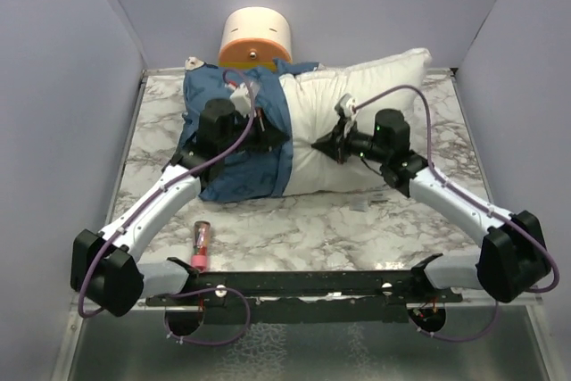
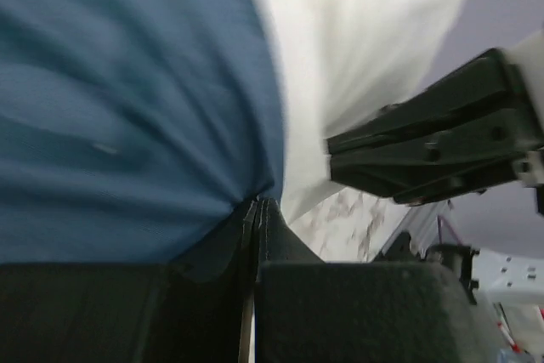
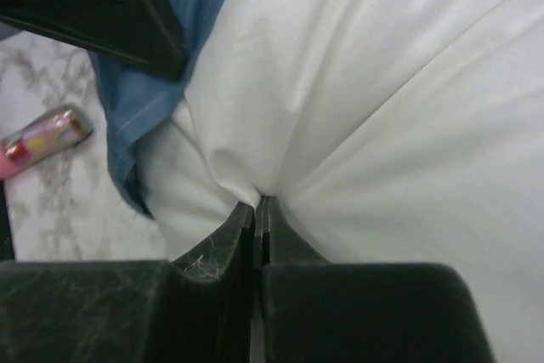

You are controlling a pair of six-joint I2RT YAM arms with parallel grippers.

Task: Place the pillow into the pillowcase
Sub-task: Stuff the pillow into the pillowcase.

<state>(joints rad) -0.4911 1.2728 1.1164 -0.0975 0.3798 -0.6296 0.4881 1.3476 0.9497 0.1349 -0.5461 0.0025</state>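
Note:
The white pillow lies across the back of the marble table, its left end inside the blue pillowcase. My left gripper is over the pillowcase's open edge. In the left wrist view it is shut on a pinch of the blue pillowcase, with the pillow beyond. My right gripper faces it from the right. In the right wrist view it is shut on a fold of the pillow, close to the pillowcase hem. The two grippers are a short gap apart.
A cream-and-orange cylinder stands against the back wall behind the pillowcase. A pink tube lies on the table near the left arm's base. Grey walls close in both sides, and a black rail runs along the near edge.

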